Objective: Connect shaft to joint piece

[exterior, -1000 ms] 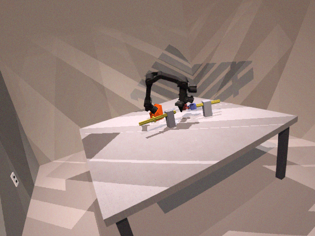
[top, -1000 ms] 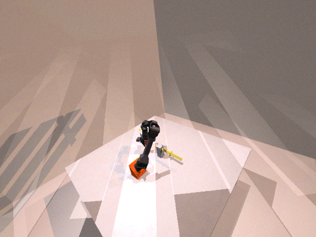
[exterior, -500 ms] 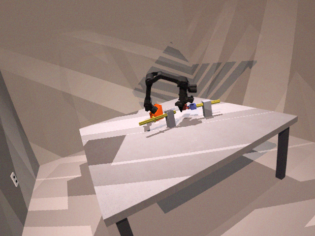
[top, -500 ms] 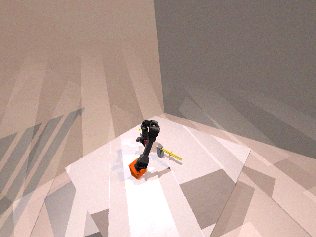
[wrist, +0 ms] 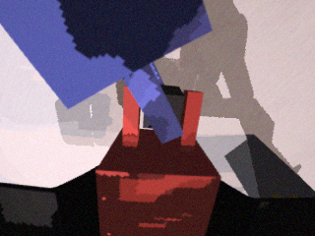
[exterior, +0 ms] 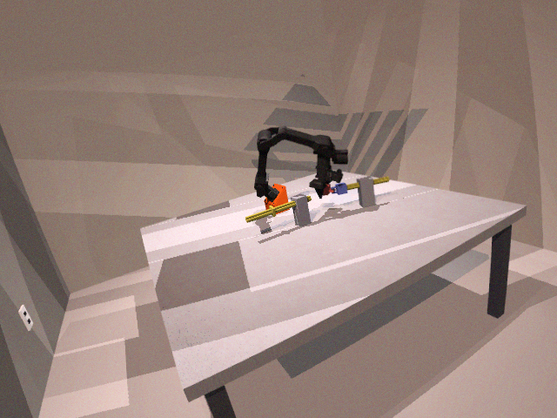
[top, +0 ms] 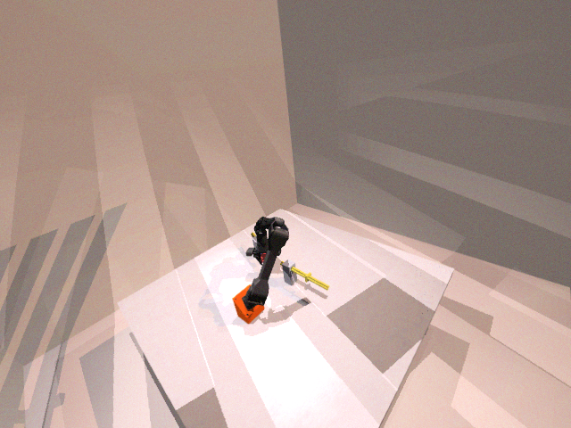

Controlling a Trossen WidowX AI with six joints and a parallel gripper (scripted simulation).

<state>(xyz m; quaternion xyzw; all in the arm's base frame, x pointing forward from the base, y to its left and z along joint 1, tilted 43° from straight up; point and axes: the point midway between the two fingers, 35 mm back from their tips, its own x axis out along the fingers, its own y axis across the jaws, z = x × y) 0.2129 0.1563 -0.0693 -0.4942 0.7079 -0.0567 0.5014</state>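
The red square joint piece (top: 263, 258) (exterior: 326, 189) (wrist: 157, 187) hangs on a blue hinge fork (exterior: 341, 188) (wrist: 39, 54) at the end of the first yellow shaft (top: 252, 235) (exterior: 381, 180), held by a grey block (exterior: 366, 193). My gripper (exterior: 321, 190) (wrist: 153, 157) is shut on the red joint piece, one black finger on each side. The piece's opening is hidden in the wrist view. The second yellow shaft (top: 318, 282) (exterior: 258, 217) runs through another grey block (top: 289, 273) (exterior: 301, 211). In the exterior view, its inner end is apart from the joint piece.
The orange arm base (top: 248, 308) (exterior: 279, 198) stands on the table (top: 300, 368) (exterior: 314, 256) beside the second shaft and its block. The black arm (top: 267, 267) (exterior: 292, 132) arches over to the joint. A small cross-shaped collar (top: 308, 276) (exterior: 272, 210) sits on the second shaft.
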